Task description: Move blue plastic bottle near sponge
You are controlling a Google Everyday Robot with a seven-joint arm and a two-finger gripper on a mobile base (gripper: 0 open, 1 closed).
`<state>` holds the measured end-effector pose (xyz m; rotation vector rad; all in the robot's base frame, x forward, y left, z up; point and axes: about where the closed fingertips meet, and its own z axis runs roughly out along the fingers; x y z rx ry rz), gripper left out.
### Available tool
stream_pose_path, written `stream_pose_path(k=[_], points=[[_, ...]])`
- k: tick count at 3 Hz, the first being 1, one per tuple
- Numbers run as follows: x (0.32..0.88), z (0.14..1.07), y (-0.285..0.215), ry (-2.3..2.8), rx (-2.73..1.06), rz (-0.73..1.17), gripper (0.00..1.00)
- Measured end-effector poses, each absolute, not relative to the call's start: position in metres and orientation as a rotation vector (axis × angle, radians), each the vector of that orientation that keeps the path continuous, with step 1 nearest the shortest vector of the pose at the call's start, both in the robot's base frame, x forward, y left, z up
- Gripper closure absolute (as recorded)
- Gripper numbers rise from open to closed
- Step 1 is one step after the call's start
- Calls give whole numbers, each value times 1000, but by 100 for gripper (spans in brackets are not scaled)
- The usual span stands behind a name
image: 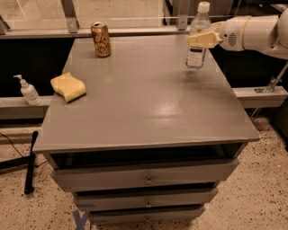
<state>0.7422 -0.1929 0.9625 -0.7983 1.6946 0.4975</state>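
One pincer [203,39] clasps the blue plastic bottle [196,56] at the grey tabletop's [148,99] right.

A big grey table [148,112] stands in the middle, and light shines in a soft spot on its top. Under the top are three grey drawers [144,177] with small knobs. The floor [256,197] is pale with dark specks, and blue tape [80,220] is stuck on it. A black pole [30,164] leans by the table's left side. Behind are glass panes [126,11] with metal posts [69,15]. The gripper [204,39] is over the table's far right side, closed around the blue plastic bottle [197,54].
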Motion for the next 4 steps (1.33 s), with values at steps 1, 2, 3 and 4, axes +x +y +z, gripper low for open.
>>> stream_pose_path(k=[1,2,3,4], points=[[743,964,-170,1648,-815,548,100],[746,972,-114,1564,-856,632,100],[741,986,-53,1483,-896,727,100],[730,986,3,1439,-940,812,100]])
